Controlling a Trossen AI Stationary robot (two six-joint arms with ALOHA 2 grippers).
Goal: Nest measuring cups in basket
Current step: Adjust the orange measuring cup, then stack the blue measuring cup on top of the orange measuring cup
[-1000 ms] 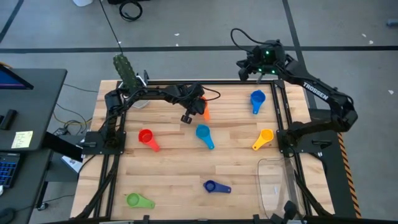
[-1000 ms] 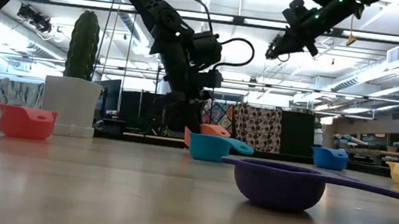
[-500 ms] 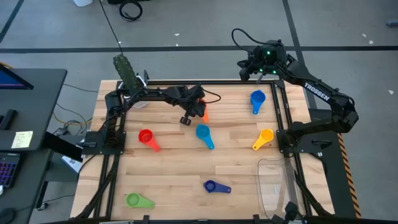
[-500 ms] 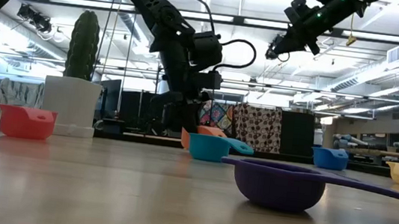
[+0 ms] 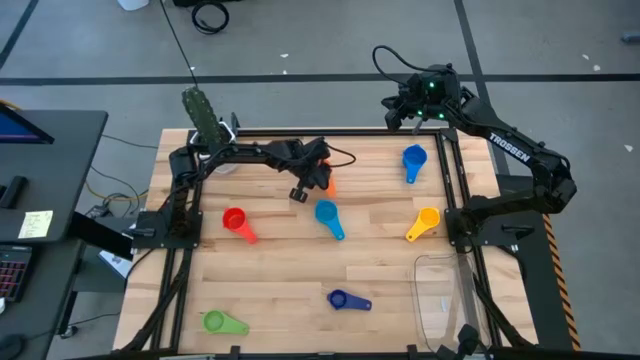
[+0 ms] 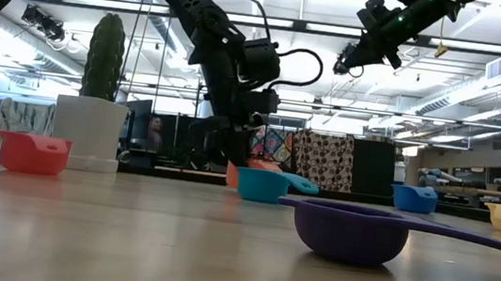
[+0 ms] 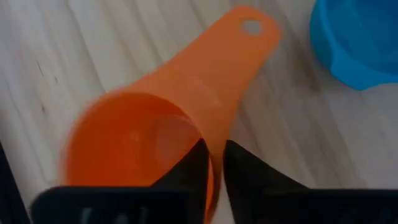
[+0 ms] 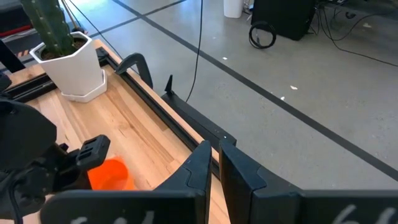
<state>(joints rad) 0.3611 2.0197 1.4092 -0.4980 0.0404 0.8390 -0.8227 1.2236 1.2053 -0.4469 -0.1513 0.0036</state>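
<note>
Overhead, a light wooden counter (image 5: pixel 300 270) fills the middle of the scene, with a dark metal frame (image 5: pixel 455 180) running around it. The clear plastic basket (image 5: pixel 440 300) sits at the counter's near right corner, next to the right arm's base. A cactus in a white hexagonal pot (image 5: pixel 205 120) stands at the far left corner, behind the left arm.

The left arm reaches across the far side of the counter, and its left end effector (image 5: pixel 310 178) sits low over the orange cup (image 7: pixel 161 124). In the left wrist view, the two dark fingers (image 7: pixel 242 177) straddle the cup's rim where the handle joins the bowl, pinching it, though how firmly cannot be told. The right arm is raised beyond the counter's far right edge; its right end effector (image 8: pixel 213 163) has its fingers pressed nearly together and holds nothing.

The other cups lie scattered and well apart. The light blue cup (image 5: pixel 328 217) lies just beside the orange one, nearest the working arm. The blue cup (image 5: pixel 413 160) is at the far right, the yellow cup (image 5: pixel 424 222) below it near the frame post, the red cup (image 5: pixel 236 222) at left, the dark blue cup (image 5: pixel 345 299) near the front, and the green cup (image 5: pixel 220 322) at the near left corner.
</note>
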